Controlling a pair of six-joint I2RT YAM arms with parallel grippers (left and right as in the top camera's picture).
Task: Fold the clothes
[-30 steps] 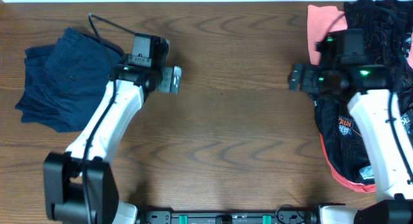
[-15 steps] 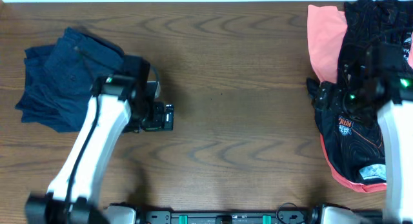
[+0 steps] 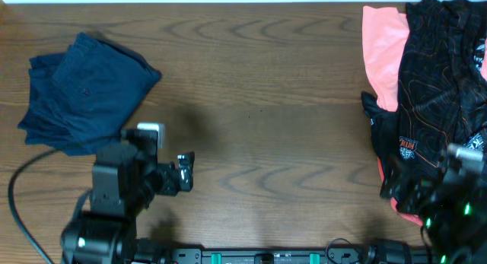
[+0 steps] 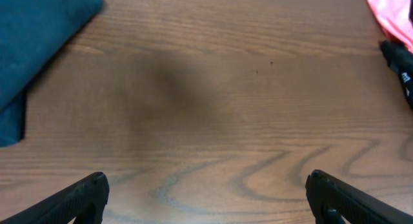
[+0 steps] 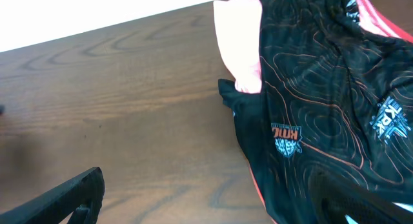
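Observation:
A folded navy garment lies at the far left; its edge shows in the left wrist view. A crumpled black patterned garment lies on a pink garment at the right, and both show in the right wrist view, the black one and the pink one. My left gripper is open and empty, raised over bare wood near the front edge. My right gripper is open and empty, at the black garment's near left edge. The right arm is blurred at the front right.
The wooden table runs between the two piles. The table's far edge meets a white wall. The black garment's corner and a pink hem sit at the far right of the left wrist view.
Both arms have drawn back from the far half of the table to the near edge. The left left the navy garment's side; the right came off the black garment. Neither holds anything.

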